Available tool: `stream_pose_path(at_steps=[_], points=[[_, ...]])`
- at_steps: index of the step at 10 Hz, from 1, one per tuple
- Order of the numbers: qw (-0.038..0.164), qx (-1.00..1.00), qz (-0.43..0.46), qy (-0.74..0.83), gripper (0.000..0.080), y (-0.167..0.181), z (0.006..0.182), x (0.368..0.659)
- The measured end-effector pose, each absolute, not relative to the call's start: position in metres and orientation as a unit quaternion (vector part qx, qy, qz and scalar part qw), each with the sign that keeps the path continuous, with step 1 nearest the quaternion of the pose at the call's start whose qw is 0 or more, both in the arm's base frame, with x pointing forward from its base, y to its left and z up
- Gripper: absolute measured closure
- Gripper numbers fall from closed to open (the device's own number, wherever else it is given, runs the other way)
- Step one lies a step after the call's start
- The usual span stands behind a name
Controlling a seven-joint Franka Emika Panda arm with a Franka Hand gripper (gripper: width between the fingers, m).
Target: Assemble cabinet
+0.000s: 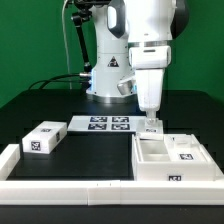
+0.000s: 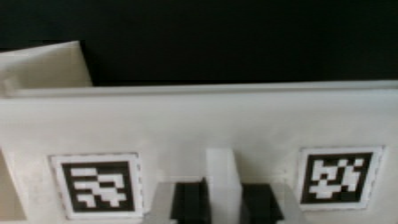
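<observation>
The cabinet (image 1: 170, 160) is a large white open box with inner compartments and marker tags, lying at the exterior view's right front. My gripper (image 1: 150, 124) points straight down at the cabinet's far wall. In the wrist view the cabinet's white wall (image 2: 214, 120) fills the frame with two tags. My gripper (image 2: 222, 198) has its dark fingers (image 2: 183, 205) pressed on either side of a thin white rib of that wall. A small white drawer block (image 1: 42, 138) with tags lies apart at the exterior view's left.
The marker board (image 1: 103, 124) lies flat behind the cabinet, near the robot base. A low white border rail (image 1: 60, 186) runs along the table's front and left. Another white part (image 2: 45, 65) shows beyond the wall in the wrist view.
</observation>
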State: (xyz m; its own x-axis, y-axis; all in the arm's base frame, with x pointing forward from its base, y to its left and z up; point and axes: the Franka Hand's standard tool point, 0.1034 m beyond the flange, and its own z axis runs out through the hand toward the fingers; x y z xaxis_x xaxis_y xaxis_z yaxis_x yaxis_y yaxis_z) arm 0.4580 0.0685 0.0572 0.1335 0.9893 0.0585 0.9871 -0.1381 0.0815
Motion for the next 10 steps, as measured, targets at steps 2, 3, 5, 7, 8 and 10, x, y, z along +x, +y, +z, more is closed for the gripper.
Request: stream_pose_path(at_steps=[2,3,5,7,8,10], points=[[0.009,0.753,0.042,0.657,0.0731,0.0672,0.0565,0.4597],[0.009,0.753,0.041,0.657,0.0731,0.0672,0.0562,0.4596],[0.008,0.752,0.038,0.658,0.0731,0.0668,0.056,0.4596],[0.006,0.749,0.033,0.662,0.0731,0.0662,0.0559,0.4597],[0.006,0.75,0.034,0.661,0.0731,0.0662,0.0559,0.4597],[0.006,0.75,0.034,0.661,0.0731,0.0662,0.0559,0.4597]])
